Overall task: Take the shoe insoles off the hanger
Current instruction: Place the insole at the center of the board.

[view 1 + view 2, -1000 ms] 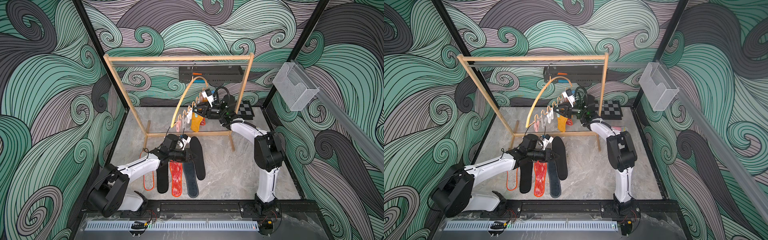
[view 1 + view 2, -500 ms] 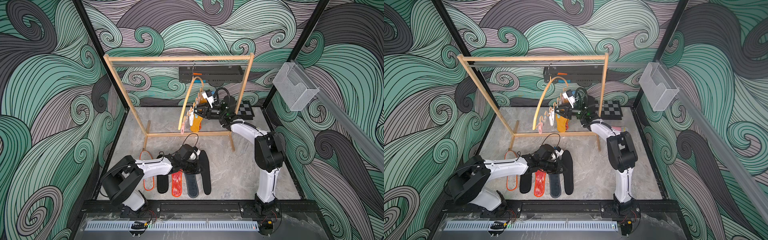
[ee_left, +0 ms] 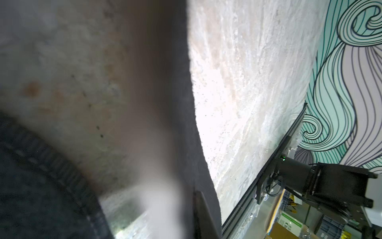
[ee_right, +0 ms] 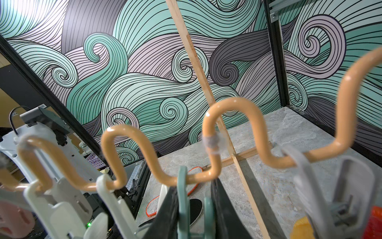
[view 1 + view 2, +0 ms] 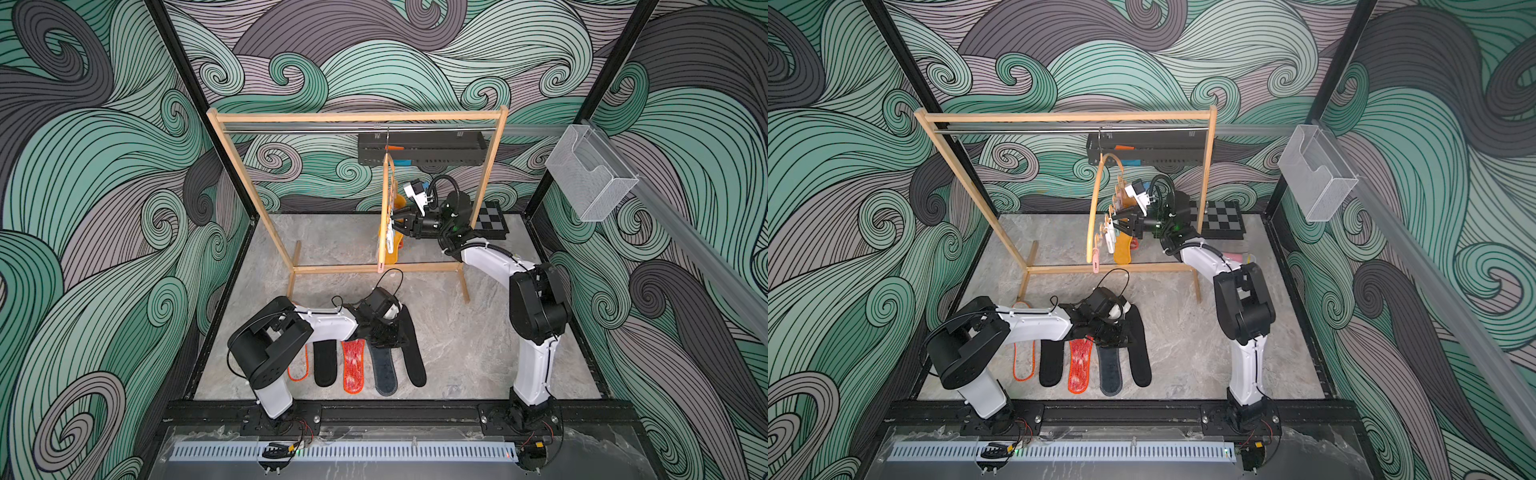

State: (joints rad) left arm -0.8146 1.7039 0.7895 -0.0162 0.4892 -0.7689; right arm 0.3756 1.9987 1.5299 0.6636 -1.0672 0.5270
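The hanger (image 5: 1094, 212) hangs from the rack's rail, seen nearly edge-on in a top view (image 5: 384, 216). My right gripper (image 4: 194, 207) is shut on a green clothespeg (image 4: 183, 186) on its wavy bar (image 4: 231, 103). A mustard yellow insole (image 5: 392, 251) still hangs pegged, with a red one (image 4: 374, 223) beside it. On the floor lie several insoles: orange-edged (image 5: 298, 368), black (image 5: 325, 363), red-white (image 5: 353, 365), dark grey (image 5: 384, 370) and black (image 5: 413, 353). My left gripper (image 5: 390, 336) is down on that last black insole (image 3: 192, 124). One finger (image 3: 203, 215) lies against it. The grip itself is blurred.
The big wooden rack frame (image 5: 357, 117) spans the back of the floor, its base bar (image 5: 374, 268) just behind the left arm. A black tray (image 5: 419, 147) hangs on the back wall. A checkerboard (image 5: 492, 220) lies at the back right and a mesh basket (image 5: 590, 174) juts from the right wall.
My left arm came down with a black insole and laid it at the right end of the floor row. The hanger swung round. The right gripper stayed on its peg.
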